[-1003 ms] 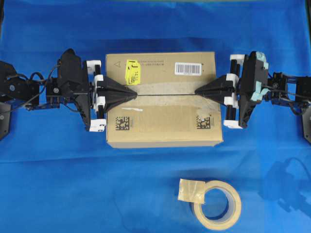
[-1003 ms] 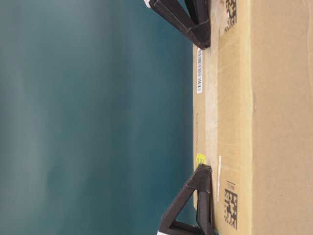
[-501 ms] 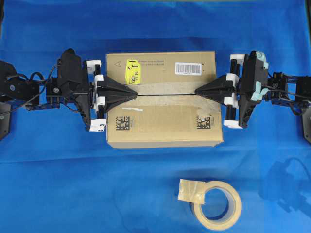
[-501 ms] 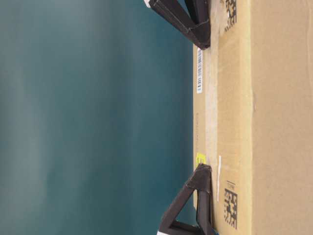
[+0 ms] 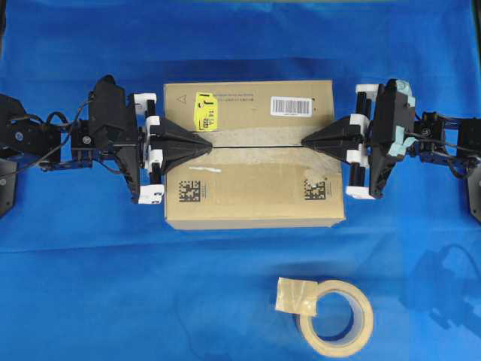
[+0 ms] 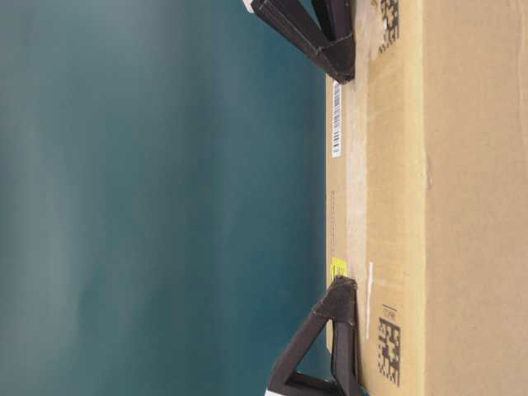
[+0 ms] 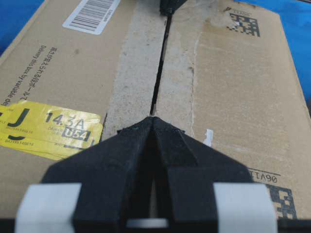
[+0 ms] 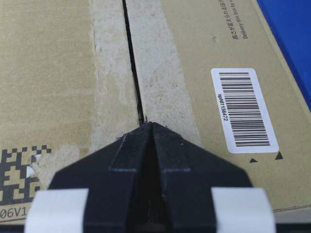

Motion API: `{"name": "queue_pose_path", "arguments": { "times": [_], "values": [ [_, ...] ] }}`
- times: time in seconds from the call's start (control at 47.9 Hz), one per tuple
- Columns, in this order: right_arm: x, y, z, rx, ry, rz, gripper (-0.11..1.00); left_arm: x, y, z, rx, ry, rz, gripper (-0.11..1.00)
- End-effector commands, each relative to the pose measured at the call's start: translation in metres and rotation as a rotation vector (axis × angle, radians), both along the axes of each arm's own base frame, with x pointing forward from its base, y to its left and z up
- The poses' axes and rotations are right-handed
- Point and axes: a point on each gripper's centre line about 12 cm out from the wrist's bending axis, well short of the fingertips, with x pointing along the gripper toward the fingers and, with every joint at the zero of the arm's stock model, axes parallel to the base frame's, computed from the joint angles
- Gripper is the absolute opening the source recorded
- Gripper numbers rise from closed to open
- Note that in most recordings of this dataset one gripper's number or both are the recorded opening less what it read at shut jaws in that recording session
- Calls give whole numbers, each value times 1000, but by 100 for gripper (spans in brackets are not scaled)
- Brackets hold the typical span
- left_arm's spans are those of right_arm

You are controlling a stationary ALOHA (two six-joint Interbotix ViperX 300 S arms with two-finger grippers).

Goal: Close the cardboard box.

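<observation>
The cardboard box [image 5: 254, 154] shows no change over 1 second: we find its flaps flat, left gripper [image 5: 209, 146] and right gripper [image 5: 304, 142] pinched empty at 9 and 3 o'clock, closing apparently complete.

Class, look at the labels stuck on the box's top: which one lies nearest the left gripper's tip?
The yellow sticker, beside the left gripper. The white barcode label lies toward the right gripper; the cardboard box carries both.
</observation>
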Motion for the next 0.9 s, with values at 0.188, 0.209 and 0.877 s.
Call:
{"name": "queue_pose_path", "arguments": {
  "times": [0.188,0.209,0.877],
  "values": [
    [5,1,8,-2,-34,3,0,1,1,3,-2,-11,2,0],
    [5,2,9,-2,-35,5,0,1,0,3,-2,-9,1,0],
    [7,7,12,-3,-63,19,0,1,1,3,-2,-9,4,0]
  ]
}}
